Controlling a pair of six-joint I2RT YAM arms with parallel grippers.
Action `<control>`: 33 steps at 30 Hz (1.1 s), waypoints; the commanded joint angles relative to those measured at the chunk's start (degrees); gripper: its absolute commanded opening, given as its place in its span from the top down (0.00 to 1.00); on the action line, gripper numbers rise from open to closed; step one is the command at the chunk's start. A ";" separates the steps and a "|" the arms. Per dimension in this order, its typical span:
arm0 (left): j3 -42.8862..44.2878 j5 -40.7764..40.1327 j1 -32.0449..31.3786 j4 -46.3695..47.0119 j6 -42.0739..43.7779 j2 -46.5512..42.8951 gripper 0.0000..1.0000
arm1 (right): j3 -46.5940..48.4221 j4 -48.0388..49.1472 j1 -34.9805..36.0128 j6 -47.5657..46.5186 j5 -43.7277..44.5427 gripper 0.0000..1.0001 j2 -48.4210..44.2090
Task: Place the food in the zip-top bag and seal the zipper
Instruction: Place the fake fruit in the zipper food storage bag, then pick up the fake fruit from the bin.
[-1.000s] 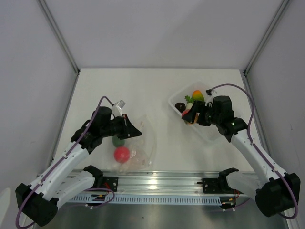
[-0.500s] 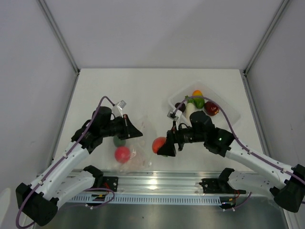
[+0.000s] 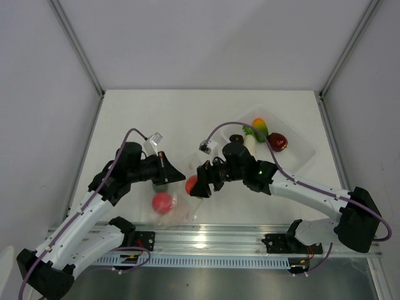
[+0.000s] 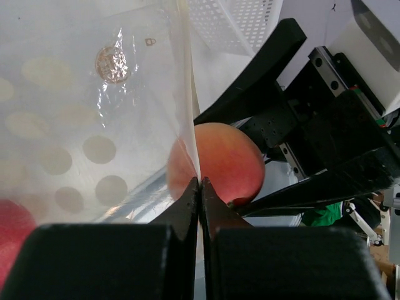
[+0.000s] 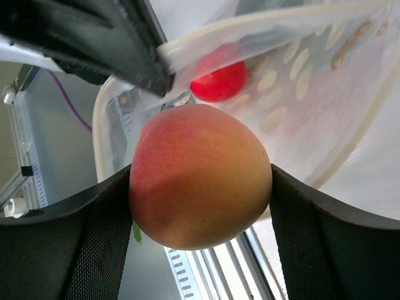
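On a white table [image 3: 187, 112], the mango [image 3: 259, 125] and 3 other pieces are left in the tray [image 3: 303, 153], and the zipper [image 5: 262, 28] is unsealed. The bag [image 3: 182, 209], with a red and a green piece [image 3: 161, 202] inside, is held up by its mouth edge in the left gripper [image 4: 200, 187], whose fingers are pressed together on it. The peach [image 5: 199, 175] is pinched in the right gripper [image 3: 200, 182] at the mouth; 0.5 s ago it was further right.

A white perforated plastic tray [image 3: 300, 155] is sitting on the white surface [image 3: 187, 112], toward its right rear. An aluminium rail [image 3: 206, 239] is running along the surface's near edge, catching the light.
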 commanded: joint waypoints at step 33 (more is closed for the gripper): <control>-1.72 0.35 -0.31 0.59 -2.00 -3.37 0.99 | 6.81 -13.72 -10.41 5.69 38.38 0.01 -12.51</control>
